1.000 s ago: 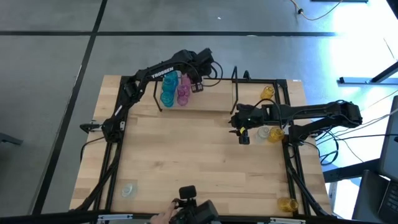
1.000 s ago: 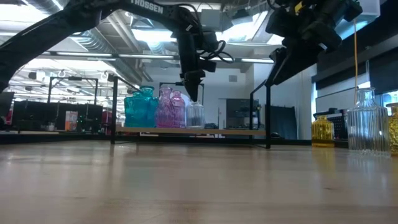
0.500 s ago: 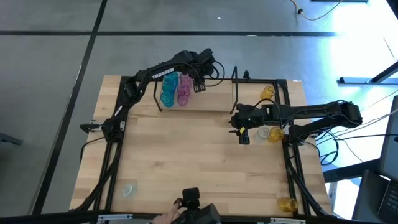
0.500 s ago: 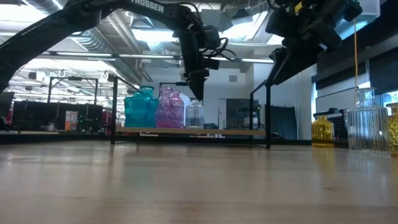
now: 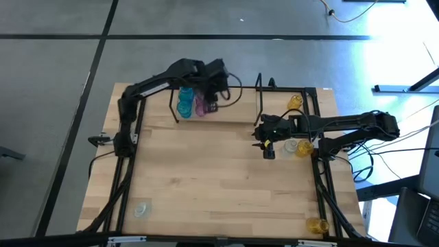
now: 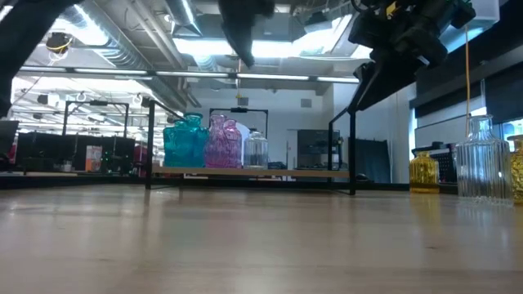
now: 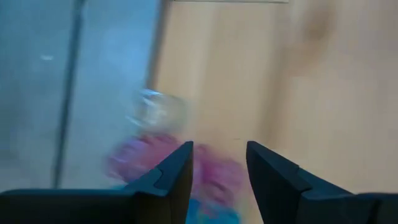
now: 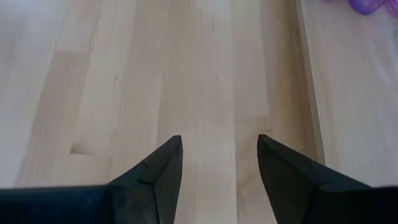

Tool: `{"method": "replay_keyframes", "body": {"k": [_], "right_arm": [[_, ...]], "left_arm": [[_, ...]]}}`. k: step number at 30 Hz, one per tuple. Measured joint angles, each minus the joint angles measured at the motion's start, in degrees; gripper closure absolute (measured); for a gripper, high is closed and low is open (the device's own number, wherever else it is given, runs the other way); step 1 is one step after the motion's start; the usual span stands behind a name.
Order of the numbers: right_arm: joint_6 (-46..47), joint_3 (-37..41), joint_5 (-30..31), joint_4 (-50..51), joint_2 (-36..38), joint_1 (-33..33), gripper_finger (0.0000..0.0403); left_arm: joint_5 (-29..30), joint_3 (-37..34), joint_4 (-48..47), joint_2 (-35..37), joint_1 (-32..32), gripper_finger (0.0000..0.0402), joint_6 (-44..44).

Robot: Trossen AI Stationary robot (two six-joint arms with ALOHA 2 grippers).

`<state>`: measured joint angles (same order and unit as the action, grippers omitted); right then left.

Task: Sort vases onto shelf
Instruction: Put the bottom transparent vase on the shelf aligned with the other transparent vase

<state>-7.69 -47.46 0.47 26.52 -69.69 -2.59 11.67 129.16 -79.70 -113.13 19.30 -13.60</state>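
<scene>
The light-wood shelf point(image 6: 286, 172) stands along the table's far edge. On its left part stand two teal vases point(image 6: 185, 141), two pink vases point(image 6: 222, 142) and a small clear vase point(image 6: 256, 150), side by side on their bases. My left gripper point(image 5: 211, 92) hangs high above them, open and empty; its wrist view looks down past its fingers on the pink vases point(image 7: 134, 158) and the clear vase point(image 7: 152, 109). My right gripper point(image 5: 267, 143) hovers open over the table's right half, next to a clear vase point(image 5: 291, 146) and a yellow one point(image 5: 304, 148).
Another yellow vase point(image 5: 295, 101) stands near the far right corner. A clear vase point(image 5: 142, 209) sits at the near left corner and a yellow one point(image 5: 315, 224) at the near right corner. The shelf's black wire frames point(image 6: 351, 147) rise at its ends. The table's middle point(image 5: 206, 171) is bare wood.
My left gripper has risen from just above the clear vase on the shelf to well above the vases, while the arm drew back toward the table's left. The clear vase stays standing on the shelf. A hand with a device at the near edge has gone from view.
</scene>
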Motion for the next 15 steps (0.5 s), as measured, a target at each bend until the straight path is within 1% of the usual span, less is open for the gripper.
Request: {"method": "replay_keyframes", "body": {"k": [2,5,7,9,11,15], "right_arm": [[0.3,0.0,0.0,-0.3,0.0,0.0,0.0212],[0.8,0.0,0.0,-0.4,0.0,0.0,0.0212],[1.3,0.4,0.0,-1.3,0.0,0.0,0.0212],[1.2,1.4,-0.1,-2.5,0.0,0.0,0.0212],[0.7,2.1,-0.4,-3.3,0.0,0.0,0.0212],[0.0,2.5,-0.7,-4.8,0.0,0.0,0.0212]], "left_arm": [[-2.9,0.0,-4.0,1.5,-2.4,0.026,2.8],[-9.3,0.0,-9.3,3.6,-6.3,0.026,5.9],[-10.8,0.0,-10.5,5.1,-9.6,0.026,9.4],[-9.3,-0.8,-10.1,7.2,-13.4,0.026,12.7],[-6.5,-2.3,-10.4,9.2,-17.5,0.026,15.3],[-0.3,-8.4,-10.2,13.8,-25.1,0.026,23.5]]}}
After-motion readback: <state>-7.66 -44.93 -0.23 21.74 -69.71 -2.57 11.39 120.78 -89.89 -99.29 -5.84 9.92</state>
